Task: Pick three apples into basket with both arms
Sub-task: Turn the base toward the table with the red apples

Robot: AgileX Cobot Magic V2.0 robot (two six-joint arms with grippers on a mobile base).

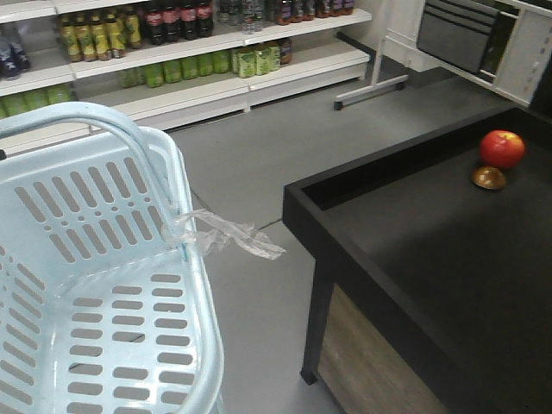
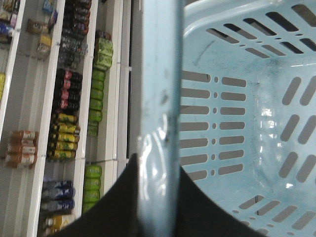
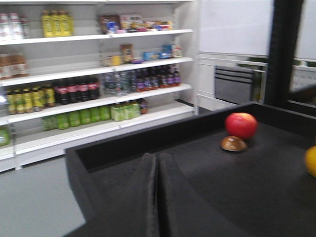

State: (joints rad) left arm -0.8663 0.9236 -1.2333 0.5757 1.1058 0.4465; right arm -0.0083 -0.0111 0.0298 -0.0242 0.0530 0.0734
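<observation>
The pale blue basket point(image 1: 95, 259) fills the left of the front view and holds nothing that I can see. Its hoop handle point(image 2: 158, 74) runs between the jaws of my left gripper point(image 2: 157, 164), which is shut on it. The basket's slotted inside point(image 2: 237, 113) lies to the right of the handle. One red apple point(image 1: 502, 148) rests at the far corner of the black table point(image 1: 405, 241). In the right wrist view the apple point(image 3: 241, 125) is ahead and to the right of my right gripper point(image 3: 157, 157), which is shut on nothing over the table. Neither arm shows in the front view.
A small brown dome point(image 1: 489, 178) sits right beside the apple. An orange-yellow fruit point(image 3: 311, 160) peeks in at the right edge. The table has a raised black rim point(image 1: 379, 155). A clear plastic scrap point(image 1: 226, 235) hangs off the basket rim. Store shelves of bottles point(image 1: 172, 43) stand behind, across grey floor.
</observation>
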